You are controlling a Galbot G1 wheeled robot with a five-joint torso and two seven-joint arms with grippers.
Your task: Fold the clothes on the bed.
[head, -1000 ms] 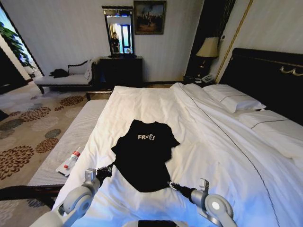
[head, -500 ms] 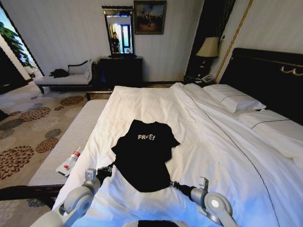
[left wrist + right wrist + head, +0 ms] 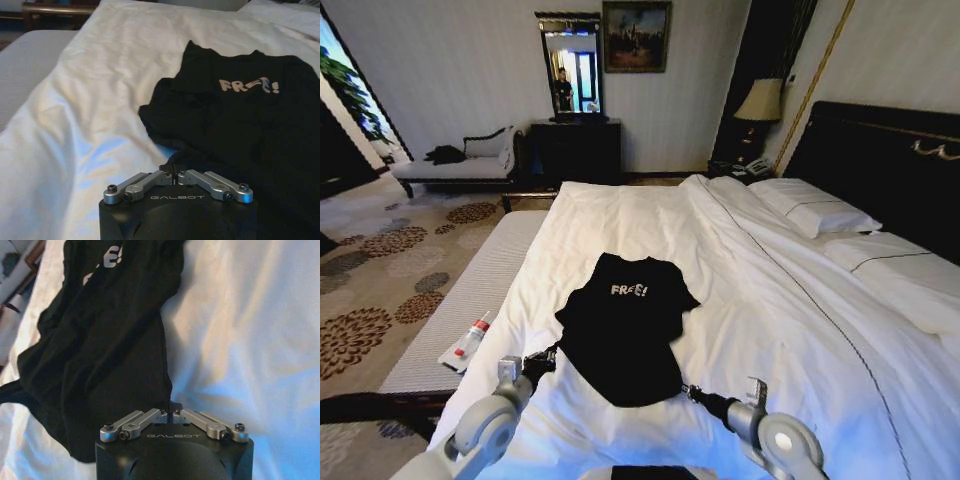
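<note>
Left claw sits at the near left corner of the black T-shirt, its fingers drawn together on the hem there; in the left wrist view the claw has its linkage folded inward and the dark cloth bunched right at its tips. It has not shifted from a second ago. Between the two claws the T-shirt lies chest-up on the bed, on the white duvet near the robot's edge, with the white "FREE!" lettering facing up and the sleeves spread to either side. Its outline looks the same as in the earlier pictures, apart from the near right corner of the hem, which has been drawn slightly toward the robot. Right claw is pinched shut on that right corner of the hem; the right wrist view shows the claw with its fingers closed and the black fabric running straight into them. Compared with a second ago, the right arm has drawn back a little toward the robot and outward, and the claw has closed on the cloth.
</note>
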